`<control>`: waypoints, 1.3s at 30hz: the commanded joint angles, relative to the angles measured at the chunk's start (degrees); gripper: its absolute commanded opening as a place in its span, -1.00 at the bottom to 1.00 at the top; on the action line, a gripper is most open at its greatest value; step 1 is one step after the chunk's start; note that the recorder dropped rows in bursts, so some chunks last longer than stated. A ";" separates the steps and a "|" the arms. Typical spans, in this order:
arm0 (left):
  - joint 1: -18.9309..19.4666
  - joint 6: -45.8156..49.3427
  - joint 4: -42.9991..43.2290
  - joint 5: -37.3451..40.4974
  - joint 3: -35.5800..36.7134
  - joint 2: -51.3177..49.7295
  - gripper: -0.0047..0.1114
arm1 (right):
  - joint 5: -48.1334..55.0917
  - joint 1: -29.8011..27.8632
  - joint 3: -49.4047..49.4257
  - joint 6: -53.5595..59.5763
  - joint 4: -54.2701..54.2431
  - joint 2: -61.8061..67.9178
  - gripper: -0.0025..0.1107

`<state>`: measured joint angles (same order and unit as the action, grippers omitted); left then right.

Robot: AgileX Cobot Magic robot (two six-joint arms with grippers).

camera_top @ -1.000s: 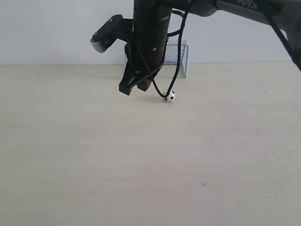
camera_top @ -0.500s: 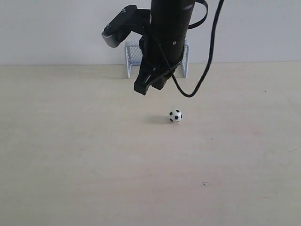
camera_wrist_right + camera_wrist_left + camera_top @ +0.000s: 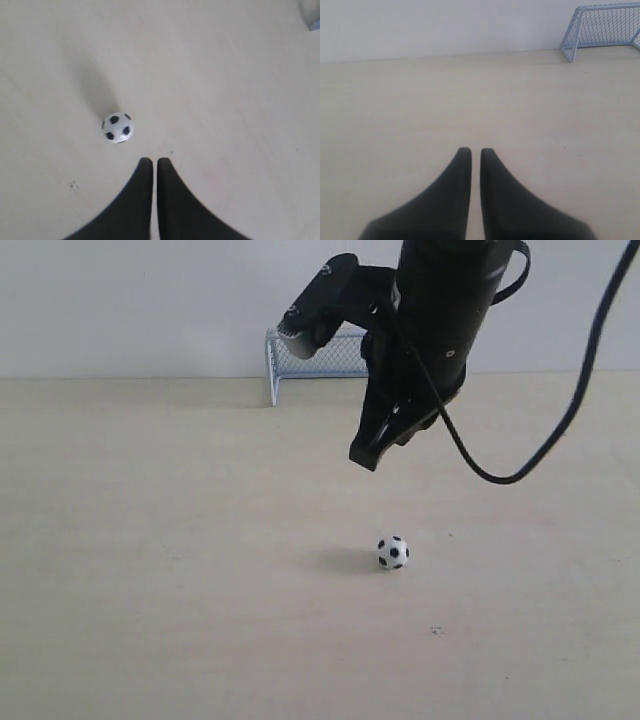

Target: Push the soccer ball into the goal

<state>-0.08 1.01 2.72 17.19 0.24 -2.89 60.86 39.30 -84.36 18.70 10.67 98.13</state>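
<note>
The soccer ball [image 3: 393, 553] lies on the pale table, well in front of the goal [image 3: 305, 358], whose right half is hidden behind the black arm. My right gripper [image 3: 366, 460] hangs shut in the air above the table, between ball and goal, touching neither. From the right wrist, the ball [image 3: 117, 127] sits just off the shut fingertips of that gripper [image 3: 151, 161], slightly to one side. My left gripper [image 3: 472, 150] is also shut with nothing in it, low over bare table, and the goal [image 3: 600, 27] stands far ahead of it by the wall.
A white wall [image 3: 130, 300] backs the table right behind the goal. A loose black cable [image 3: 560, 435] loops down from the right arm. A small dark speck [image 3: 436, 630] marks the tabletop near the front.
The ball has rolled away from the goal toward the front of the table. The right arm has swung to the right and nearer, uncovering the goal's left side.
</note>
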 commanded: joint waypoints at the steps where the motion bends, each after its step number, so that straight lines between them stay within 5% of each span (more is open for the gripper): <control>1: -0.45 -0.53 -0.38 -0.66 -0.24 0.09 -0.81 | -3.24 -0.49 5.37 -2.29 1.94 -4.90 -0.96; 39: -0.45 -0.53 -0.38 -0.66 -0.24 0.09 -0.81 | -10.40 -0.49 34.04 -17.60 4.72 -37.32 -0.96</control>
<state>-0.08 1.01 2.72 17.19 0.24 -2.89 50.86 39.30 -51.29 2.74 14.66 63.01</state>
